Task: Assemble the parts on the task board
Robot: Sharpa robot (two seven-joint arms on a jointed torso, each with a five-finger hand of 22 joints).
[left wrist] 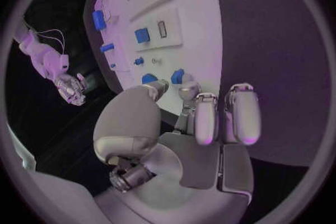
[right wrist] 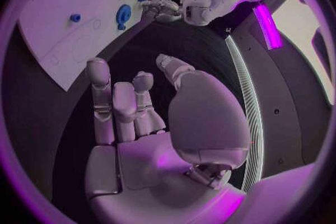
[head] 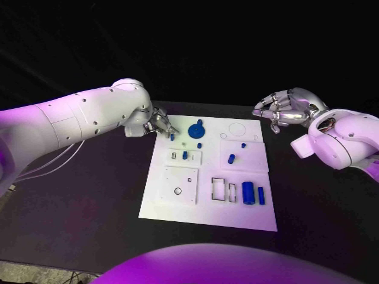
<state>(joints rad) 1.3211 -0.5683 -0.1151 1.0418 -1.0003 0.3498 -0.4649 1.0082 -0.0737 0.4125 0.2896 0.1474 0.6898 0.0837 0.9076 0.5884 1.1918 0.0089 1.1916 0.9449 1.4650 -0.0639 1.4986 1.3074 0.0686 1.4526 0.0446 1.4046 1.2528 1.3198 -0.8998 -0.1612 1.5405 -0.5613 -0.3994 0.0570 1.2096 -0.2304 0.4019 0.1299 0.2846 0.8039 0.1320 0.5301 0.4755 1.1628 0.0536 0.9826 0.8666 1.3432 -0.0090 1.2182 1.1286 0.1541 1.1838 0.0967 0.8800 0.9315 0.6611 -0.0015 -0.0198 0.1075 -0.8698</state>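
Silver left hand [head: 160, 125] reaches over the task board's [head: 208, 204] far corner.

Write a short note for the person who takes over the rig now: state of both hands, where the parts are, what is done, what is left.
Left hand: at the far left corner of the task board, fingers by a small blue part; whether it pinches it is unclear.
Right hand: off the board's far right corner, fingers curled, holding nothing.
Parts: round blue part far centre; small blue pieces mid-board; two blue blocks near the right edge.
Done: cannot tell which parts are seated.
Left: the rectangular slots beside the blocks look empty.
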